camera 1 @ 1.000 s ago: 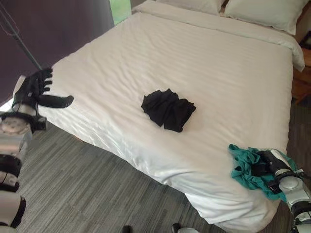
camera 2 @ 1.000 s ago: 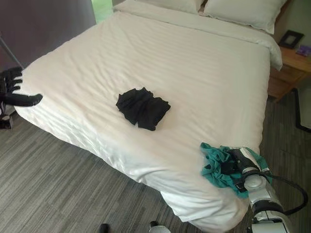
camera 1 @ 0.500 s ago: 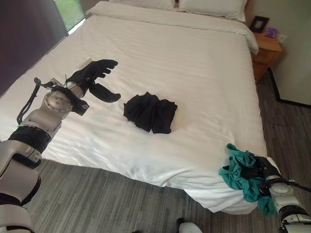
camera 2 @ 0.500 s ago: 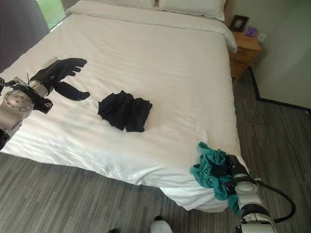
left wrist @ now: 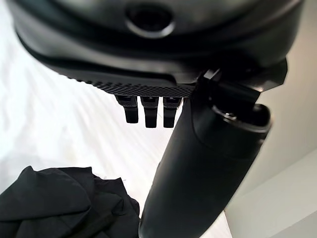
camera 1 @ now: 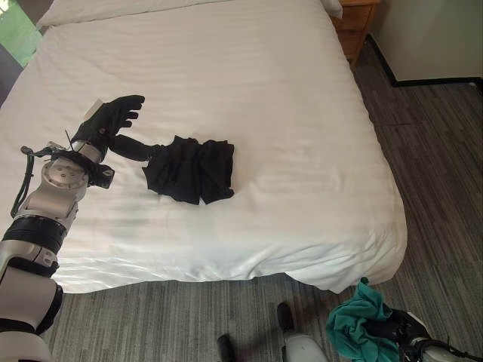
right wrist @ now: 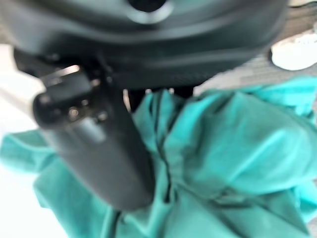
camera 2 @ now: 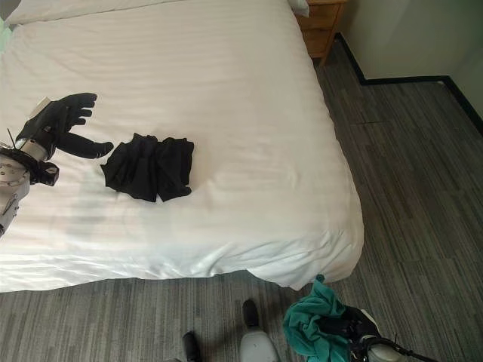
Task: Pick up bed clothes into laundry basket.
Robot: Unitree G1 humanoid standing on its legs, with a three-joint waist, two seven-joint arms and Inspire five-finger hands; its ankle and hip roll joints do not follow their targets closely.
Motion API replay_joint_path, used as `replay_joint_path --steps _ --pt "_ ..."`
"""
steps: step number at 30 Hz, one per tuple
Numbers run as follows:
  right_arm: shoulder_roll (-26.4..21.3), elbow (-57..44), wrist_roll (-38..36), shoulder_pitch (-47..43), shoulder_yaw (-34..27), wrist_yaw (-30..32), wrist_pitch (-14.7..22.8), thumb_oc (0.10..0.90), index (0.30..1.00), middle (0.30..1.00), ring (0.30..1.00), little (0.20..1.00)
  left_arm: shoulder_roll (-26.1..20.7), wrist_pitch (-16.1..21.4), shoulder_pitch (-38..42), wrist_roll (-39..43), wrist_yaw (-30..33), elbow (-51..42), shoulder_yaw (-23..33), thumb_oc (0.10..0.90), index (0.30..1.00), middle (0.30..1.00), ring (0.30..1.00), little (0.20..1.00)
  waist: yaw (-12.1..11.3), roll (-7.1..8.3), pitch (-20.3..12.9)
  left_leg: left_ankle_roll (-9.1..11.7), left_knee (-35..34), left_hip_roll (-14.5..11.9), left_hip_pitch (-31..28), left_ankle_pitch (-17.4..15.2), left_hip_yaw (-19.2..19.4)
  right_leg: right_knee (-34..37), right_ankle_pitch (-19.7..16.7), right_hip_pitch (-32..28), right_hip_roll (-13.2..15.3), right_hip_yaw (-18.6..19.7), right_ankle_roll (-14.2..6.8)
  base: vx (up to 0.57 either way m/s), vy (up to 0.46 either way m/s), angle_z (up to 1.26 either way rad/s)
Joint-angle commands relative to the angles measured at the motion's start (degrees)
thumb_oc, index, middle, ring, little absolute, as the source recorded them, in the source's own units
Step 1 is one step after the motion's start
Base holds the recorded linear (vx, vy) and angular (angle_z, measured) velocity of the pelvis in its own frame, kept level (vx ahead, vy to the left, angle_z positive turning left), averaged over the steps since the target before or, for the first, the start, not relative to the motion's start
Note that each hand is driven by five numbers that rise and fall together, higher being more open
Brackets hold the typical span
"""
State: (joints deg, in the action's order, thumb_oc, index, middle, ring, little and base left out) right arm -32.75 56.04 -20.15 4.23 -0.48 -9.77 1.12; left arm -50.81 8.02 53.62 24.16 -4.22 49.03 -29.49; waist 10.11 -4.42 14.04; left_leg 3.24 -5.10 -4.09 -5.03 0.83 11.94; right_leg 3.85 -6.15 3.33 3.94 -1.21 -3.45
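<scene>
Right hand (camera 2: 353,332) clenched on the teal garment (camera 2: 309,326), bunched, over the floor (camera 1: 445,188) off the bed's (camera 1: 302,113) near corner. Farther in, black garment (camera 1: 189,170) lies crumpled midway across the bed, long axis across. Left hand (camera 1: 113,124) released, thumb close to it.

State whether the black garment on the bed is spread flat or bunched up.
Bunched up. The black garment lies in a crumpled heap of folds on the white bed, beside the open left hand, whose thumb is close to its edge.

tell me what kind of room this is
Most likely a bedroom, perhaps a hotel room: a large bed with white bedding fills the scene, a wooden nightstand stands by its head, and clothes such as the black garment lie on it.
</scene>
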Motion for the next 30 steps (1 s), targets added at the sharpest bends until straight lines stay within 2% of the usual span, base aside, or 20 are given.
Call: replay_joint_path --steps 1,6,8,9,11,13,17,18,20,21,22,23,24,25,26,29,30 --pt "4.5 11.7 -0.8 6.6 2.1 -1.1 -1.6 0.4 0.3 0.3 0.3 0.3 6.0 -0.4 12.8 -7.1 3.5 10.8 -1.0 0.8 0.9 0.9 0.9 0.9 -0.6 5.25 -3.7 2.0 0.3 -0.4 2.1 6.1 1.2 0.0 5.3 -9.2 1.8 -1.7 -5.1 0.03 0.067 0.36" --pt "5.6 9.0 -0.3 7.6 4.1 -1.7 -1.4 0.4 0.3 0.3 0.3 0.3 7.3 -0.5 15.8 -9.4 4.1 13.7 -2.8 0.8 0.9 0.9 0.9 0.9 0.3 6.11 -3.2 2.0 0.1 -0.7 3.4 5.5 1.6 0.2 4.6 -7.2 1.6 -0.8 -5.5 0.0 0.034 0.02" --pt "6.2 9.3 1.1 7.1 7.0 -2.7 -1.2 0.4 0.3 0.3 0.3 0.3 8.9 -0.6 17.8 -8.9 4.8 16.1 -3.1 0.8 0.9 0.9 0.9 0.9 1.1 7.27 -2.4 2.1 0.1 -1.1 4.7 5.4 2.1 0.2 3.9 -5.0 1.3 0.0 -5.6 -0.04 0.032 -0.18" --pt "6.2 9.3 1.1 7.1 7.0 -2.7 -1.2 0.4 0.3 0.3 0.3 0.3 8.9 -0.6 17.8 -8.9 4.8 16.1 -3.1 0.8 0.9 0.9 0.9 0.9 1.1 7.27 -2.4 2.1 0.1 -1.1 4.7 5.4 2.1 0.2 3.9 -4.9 1.3 0.0 -5.6 -0.04 0.022 -0.12" --pt "6.4 7.8 2.3 7.4 8.5 -2.5 -1.1 0.4 0.3 0.3 0.3 0.3 10.3 -0.9 18.9 -7.7 5.2 18.5 -2.5 0.8 0.9 0.9 0.9 0.9 2.1 8.58 -1.4 2.1 0.1 -1.5 6.1 5.4 2.5 0.2 3.2 -3.1 1.1 0.9 -5.7 -0.02 0.033 -0.12" --pt "6.6 7.7 2.8 7.8 8.6 -2.5 -1.1 0.4 0.3 0.3 0.3 0.3 10.6 -1.0 19.1 -7.3 5.3 19.1 -2.1 0.8 0.9 0.9 0.9 0.9 2.3 9.04 -1.2 2.1 0.1 -1.5 6.5 5.4 2.8 0.4 2.9 -2.7 1.1 1.1 -5.8 0.0 0.025 -0.17" --pt "7.1 7.1 4.0 8.6 9.5 -2.2 -1.0 0.4 0.3 0.3 0.3 0.3 11.3 -1.0 21.3 -7.4 6.5 20.4 -2.1 0.8 0.9 0.9 0.9 0.9 3.2 11.01 0.3 2.1 0.1 -1.8 8.7 5.4 3.2 0.5 1.9 0.2 0.9 2.1 -6.0 0.0 0.008 -0.07" --pt "7.1 7.1 4.0 8.6 9.5 -2.2 -1.0 0.4 0.3 0.3 0.3 0.3 11.3 -1.1 21.3 -7.4 6.5 20.4 -2.2 0.8 0.9 0.9 0.9 0.9 3.2 11.01 0.3 2.1 0.1 -1.8 8.8 5.4 3.2 0.5 1.9 0.2 0.9 2.1 -6.0 0.0 0.0 0.0" --pt "7.2 6.4 4.4 8.0 10.7 -1.8 -0.6 0.4 0.3 0.3 0.3 0.3 12.1 -1.9 21.7 -10.7 7.3 20.8 -3.6 0.8 0.9 0.9 0.9 0.9 3.6 12.09 1.7 2.0 0.1 -1.9 10.4 5.7 3.1 0.3 1.5 2.1 0.8 2.4 -5.9 0.0 0.0 0.0" --pt "7.2 6.4 4.4 7.9 10.7 -1.8 -0.6 0.4 0.3 0.3 0.3 0.3 12.1 -1.9 21.8 -10.7 7.3 20.8 -3.7 0.8 0.9 0.9 0.9 0.9 3.6 12.1 1.7 2.0 0.1 -1.9 10.4 5.8 3.1 0.3 1.5 2.2 0.8 2.4 -5.9 -0.04 0.029 -0.02" --pt "7.1 4.7 4.4 7.3 11.7 -1.7 -0.7 0.4 0.3 0.3 0.3 0.3 12.5 -3.4 20.4 -16.9 6.2 22.7 -6.4 0.8 0.9 0.9 0.9 0.9 4.0 12.96 2.9 1.9 0.1 -2.0 10.8 5.9 3.2 -0.1 1.2 3.0 0.7 2.8 -6.0 -0.03 0.03 -0.02" --pt "7.2 3.9 4.4 7.3 11.8 -1.7 -0.7 0.4 0.3 0.3 0.3 0.3 13.1 -4.1 18.4 -18.3 5.2 24.4 -6.3 0.8 0.9 0.9 0.9 0.9 4.2 13.45 3.2 1.9 0.1 -2.1 10.8 5.9 3.5 -0.1 1.0 3.4 0.6 3.1 -6.0 -0.03 0.037 -0.08" --pt "7.3 3.6 4.6 7.3 12.2 -1.8 -0.8 0.4 0.3 0.3 0.3 0.3 13.7 -4.7 15.7 -19.5 4.6 26.1 -5.3 0.529 0.493 0.493 0.493 0.493 4.4 13.98 3.5 1.8 0.1 -2.1 10.8 5.8 3.8 -0.1 0.8 3.6 0.5 3.5 -6.0 -0.01 0.016 -0.13" --pt "7.3 3.6 4.6 7.3 12.2 -1.8 -0.8 0.4 0.3 0.3 0.3 0.3 13.7 -4.7 15.7 -19.5 4.6 26.1 -5.3 0.529 0.493 0.493 0.493 0.493 4.4 13.95 3.3 1.9 0.1 -2.2 11.0 5.9 3.9 -0.1 0.7 3.9 0.5 3.6 -6.0 0.0 0.009 -0.21" --pt "7.4 3.5 5.0 7.3 12.5 -1.7 -0.8 0.4 0.3 0.3 0.3 0.3 14.6 -5.7 13.0 -20.4 4.2 28.0 -3.8 0.4 0.3 0.3 0.3 0.3 4.3 14.32 3.5 1.8 0.1 -2.1 10.9 5.9 4.1 -0.1 0.7 3.9 0.4 3.8 -6.0 0.0 0.008 -0.16" --pt "7.1 1.8 7.3 7.7 13.0 -1.3 -1.0 0.4 0.3 0.3 0.3 0.3 19.8 -6.7 4.8 -26.4 3.4 30.6 -1.3 0.4 0.3 0.3 0.3 0.3 4.6 15.45 3.4 1.7 0.1 -2.2 10.8 5.2 4.5 0.2 0.9 4.1 0.2 4.3 -5.7 0.0 0.003 -0.03" --pt "6.2 -0.5 7.4 8.5 12.1 -0.9 -0.8 0.4 0.3 0.3 0.3 0.3 22.7 -6.9 -0.3 -28.2 4.2 30.6 0.5 0.4 0.3 0.3 0.3 0.3 4.6 15.76 3.1 1.6 0.1 -2.2 10.8 4.7 4.7 0.1 1.2 4.1 0.3 4.3 -5.6 0.0 0.0 0.0"
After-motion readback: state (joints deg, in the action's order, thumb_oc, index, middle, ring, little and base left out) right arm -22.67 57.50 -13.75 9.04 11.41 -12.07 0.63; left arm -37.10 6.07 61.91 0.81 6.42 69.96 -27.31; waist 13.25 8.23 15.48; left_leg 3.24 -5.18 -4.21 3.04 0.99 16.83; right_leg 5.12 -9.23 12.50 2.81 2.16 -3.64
